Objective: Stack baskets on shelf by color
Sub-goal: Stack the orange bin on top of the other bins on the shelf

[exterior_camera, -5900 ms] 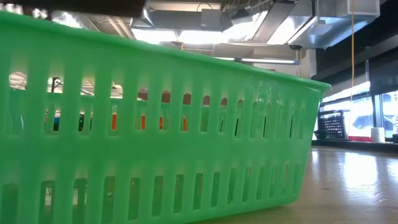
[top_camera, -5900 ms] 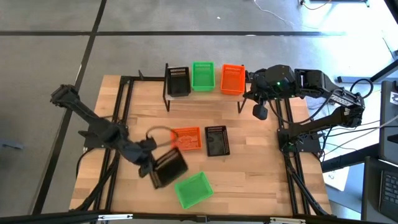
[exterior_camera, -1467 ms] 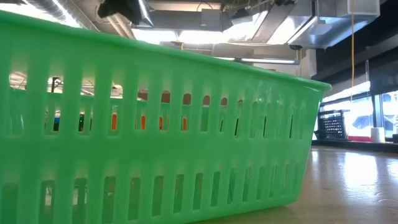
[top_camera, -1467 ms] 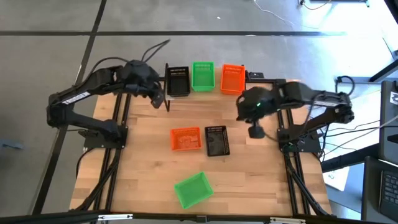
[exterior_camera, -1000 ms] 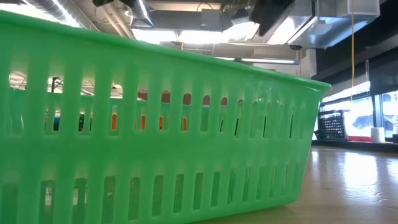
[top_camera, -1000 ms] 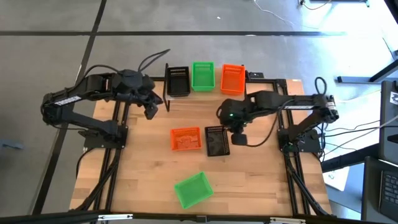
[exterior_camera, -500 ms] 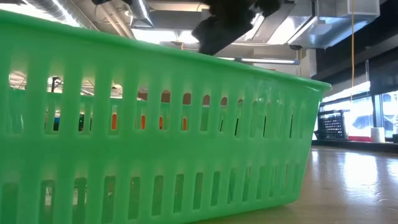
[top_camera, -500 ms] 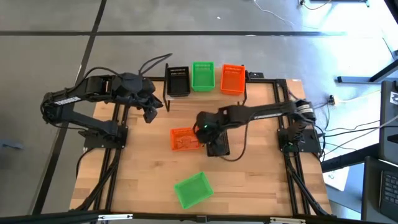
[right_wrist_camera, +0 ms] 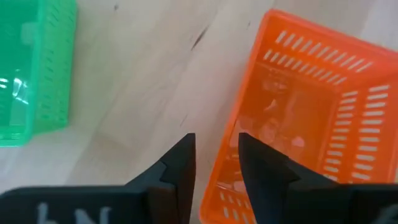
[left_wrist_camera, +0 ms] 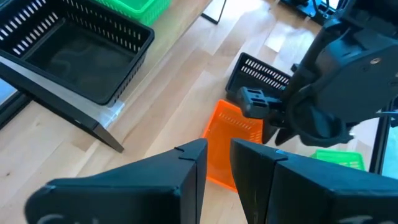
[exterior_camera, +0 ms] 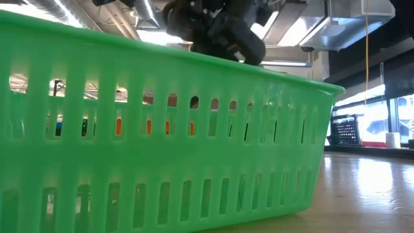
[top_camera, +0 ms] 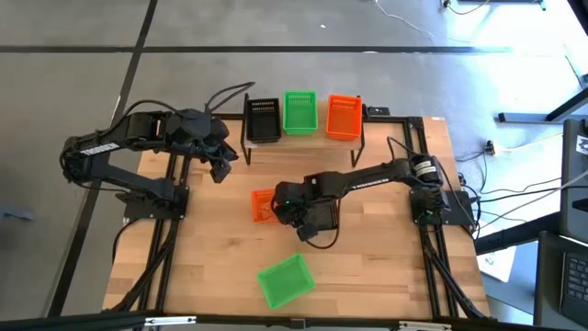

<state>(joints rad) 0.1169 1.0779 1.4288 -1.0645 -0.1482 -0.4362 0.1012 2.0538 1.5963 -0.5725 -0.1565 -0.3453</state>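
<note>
An orange basket point(top_camera: 261, 207) point(right_wrist_camera: 298, 118) lies open side up at the table's middle, a black basket point(top_camera: 327, 219) right of it, a green basket point(top_camera: 285, 280) point(exterior_camera: 162, 142) near the front edge. My right gripper point(top_camera: 281, 204) point(right_wrist_camera: 217, 171) hovers over the orange basket, open by a narrow gap, one finger on either side of its long wall; I see no touch. My left gripper point(top_camera: 220, 165) point(left_wrist_camera: 217, 168) waits beside the shelf's point(top_camera: 321, 127) left leg, narrowly open and holding nothing. Black, green and orange baskets stand on the shelf.
The right arm stretches across the table from the right and covers part of the black basket. Black frame rails run along both table sides. The green basket fills the low view. Bare wood lies between the shelf and the loose baskets.
My right gripper has swung from near the shelf's right end toward the table's left and near edge, ending over the orange basket. The baskets have stayed where they were.
</note>
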